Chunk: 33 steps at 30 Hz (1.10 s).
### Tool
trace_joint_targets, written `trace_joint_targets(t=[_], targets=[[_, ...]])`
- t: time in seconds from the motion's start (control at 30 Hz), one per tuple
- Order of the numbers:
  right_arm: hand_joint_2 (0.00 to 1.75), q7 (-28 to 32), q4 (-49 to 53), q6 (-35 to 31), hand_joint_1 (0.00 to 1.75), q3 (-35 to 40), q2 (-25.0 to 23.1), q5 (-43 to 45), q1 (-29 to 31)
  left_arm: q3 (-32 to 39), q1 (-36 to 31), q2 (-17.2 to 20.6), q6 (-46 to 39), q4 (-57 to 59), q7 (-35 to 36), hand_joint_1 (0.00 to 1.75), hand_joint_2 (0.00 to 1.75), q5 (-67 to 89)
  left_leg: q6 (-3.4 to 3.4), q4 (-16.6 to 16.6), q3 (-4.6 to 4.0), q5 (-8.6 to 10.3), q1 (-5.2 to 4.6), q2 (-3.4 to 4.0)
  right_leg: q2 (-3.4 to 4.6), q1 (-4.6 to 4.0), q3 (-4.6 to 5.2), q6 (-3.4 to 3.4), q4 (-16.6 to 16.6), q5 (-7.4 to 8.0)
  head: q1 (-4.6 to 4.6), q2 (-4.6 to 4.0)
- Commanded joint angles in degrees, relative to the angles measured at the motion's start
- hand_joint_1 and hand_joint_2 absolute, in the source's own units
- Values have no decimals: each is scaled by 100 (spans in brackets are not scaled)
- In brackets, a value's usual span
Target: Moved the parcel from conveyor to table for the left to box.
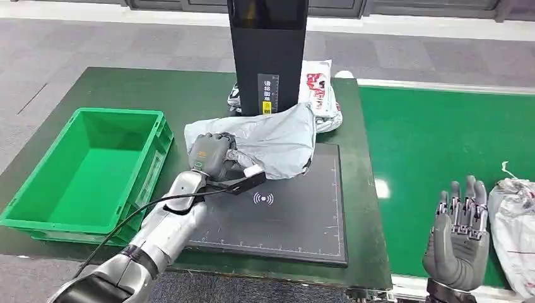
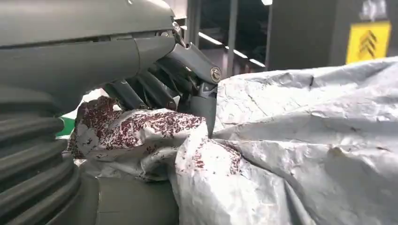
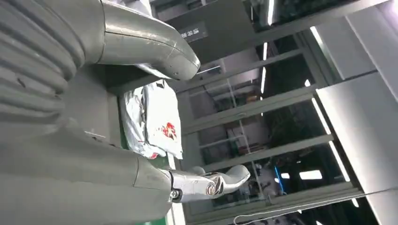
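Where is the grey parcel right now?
In the head view the grey parcel is in the air above the black scanner pad, right of the green crate, gripped by the left hand.

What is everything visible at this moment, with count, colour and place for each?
grey parcel: one, grey crinkled bag, in the air above the black pad at the middle of the table, gripped at its near-left end.
black pad: one, black with white markings, on the table.
green crate: one, green, with nothing in it, at the table's left edge.
black upright unit: one, black with a yellow label, at the table's rear.
white parcels: white with red print, behind the unit; count unclear.
conveyor: one, green belt, right of the table.
conveyor parcel: one, whitish-grey, at the conveyor's near right edge.
left robot hand: grey, gripping the grey parcel.
right robot hand: grey, fingers apart, over the conveyor, holding nothing.
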State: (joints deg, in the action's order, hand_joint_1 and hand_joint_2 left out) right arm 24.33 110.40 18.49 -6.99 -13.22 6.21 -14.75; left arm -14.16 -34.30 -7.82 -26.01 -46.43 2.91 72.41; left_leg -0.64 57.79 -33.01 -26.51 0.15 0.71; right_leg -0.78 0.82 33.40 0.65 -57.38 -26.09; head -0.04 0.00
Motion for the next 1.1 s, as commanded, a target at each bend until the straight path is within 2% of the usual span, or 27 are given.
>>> trace_joint_targets(t=[0.03, 0.07, 0.13, 0.5, 0.7, 0.83, 0.97, 1.1], targets=[[175, 22, 50, -48, 0, -444, -158, -8, -92, 654, 671, 122, -354, -1331, -149, 175, 175, -185, -1, -8, 6, 2, 1, 4, 14, -1, -3, -5, 8, 4, 0, 0], [175, 44, 111, -63, 0, -607, -244, 15, -188, 862, 1161, 131, -508, -2124, -196, 175, 175, -275, -2, -11, 7, 4, 4, 5, 17, -4, -4, -6, 13, 7, 0, 0], [175, 45, 174, 51, 0, -704, -290, 26, -274, 923, 1470, 165, -342, -2639, -261, 175, 175, -275, -2, -16, 17, -3, 5, 14, 26, -5, -11, -6, 20, 4, 0, 0], [175, 53, 168, 85, 0, -726, -331, 16, -246, 962, 1417, 103, -282, -2576, -280, 175, 175, -256, -4, -8, 4, -4, 7, -3, 9, -7, -4, -10, 13, -4, 0, 0], [175, 62, 192, 128, 0, -824, -400, -6, -305, 1161, 1703, 107, -493, -2994, -296, 175, 175, -291, -5, -13, 12, -10, 6, 7, 18, -5, -10, -11, 16, -5, -2, 0], [175, 106, 308, 246, 0, -1089, -604, -21, -421, 1695, 2360, 81, -835, -4000, -273, 175, 175, -225, -5, -10, 13, -12, 5, 2, 13, -5, -9, -12, 11, -10, -2, 0], [175, 63, 252, 441, 0, -1314, -678, 23, -409, 2637, 2959, 119, -1052, -4918, -264, 175, 175, -319, -11, -6, 13, -22, 3, 29, 35, -3, 2, -15, 4, -11, -2, 0], [175, 57, 170, 399, 0, -1280, -678, -25, -400, 3410, 3447, -156, -1334, -5626, -247, 175, 175, -280, -14, -11, 21, -29, 10, 38, 44, -11, -5, -21, 13, -16, -2, 0]])
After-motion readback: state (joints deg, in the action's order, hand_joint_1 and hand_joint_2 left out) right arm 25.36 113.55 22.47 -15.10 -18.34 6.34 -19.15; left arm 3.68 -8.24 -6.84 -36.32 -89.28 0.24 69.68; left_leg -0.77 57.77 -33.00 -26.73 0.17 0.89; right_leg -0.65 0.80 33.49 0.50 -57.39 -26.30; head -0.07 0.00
